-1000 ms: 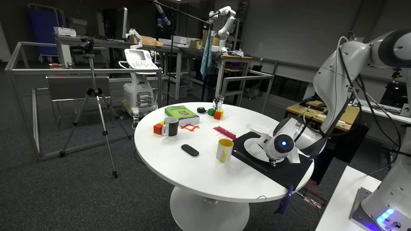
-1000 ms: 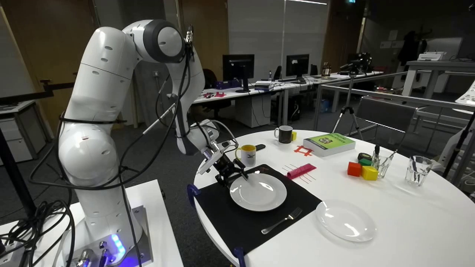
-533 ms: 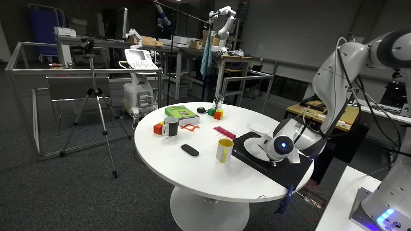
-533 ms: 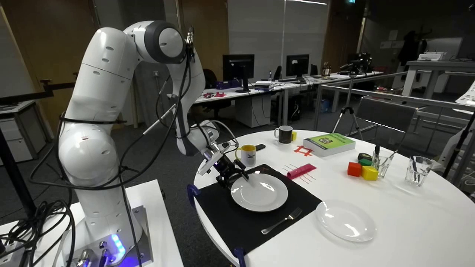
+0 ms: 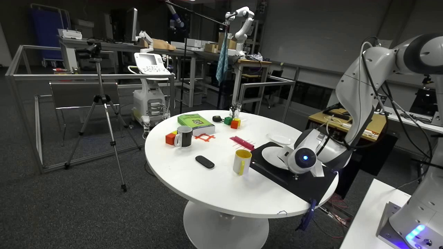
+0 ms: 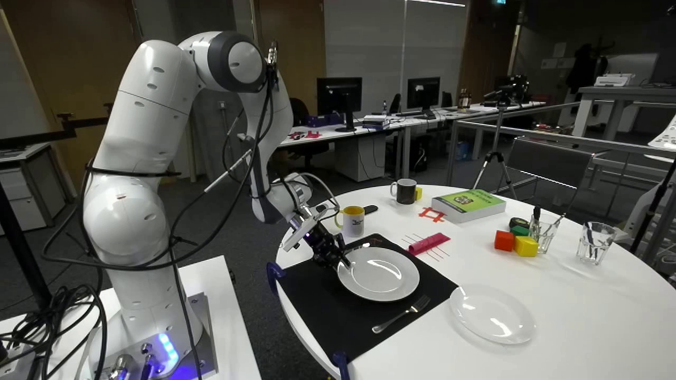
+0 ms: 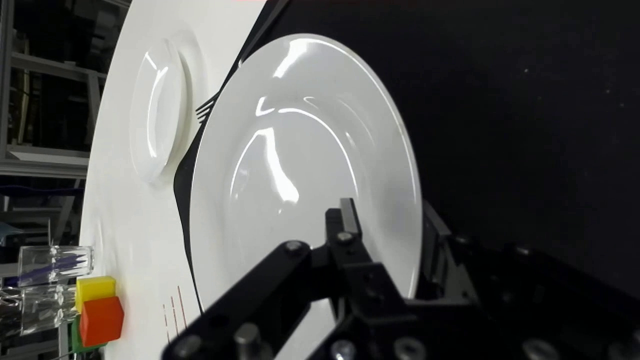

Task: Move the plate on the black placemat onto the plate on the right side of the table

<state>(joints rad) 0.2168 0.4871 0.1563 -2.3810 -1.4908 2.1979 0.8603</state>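
Away from the claw (image 7: 389, 215), two glasses (image 6: 602, 246) hold pen-like things (image 6: 536, 215).

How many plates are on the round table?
2. One plate is on the black placemat; the other plate sits directly on the white table, with a fork between them. I see no others, but one stacked underneath could be hidden.

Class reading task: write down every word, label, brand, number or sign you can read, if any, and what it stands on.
None can be read for certain.
Green-covered book: cover lettering, too small and blurred.
White-and-yellow mug: small dark print, unreadable.
Lit green panel, top edge of an exterior view: perhaps a sign, cut off, unreadable.
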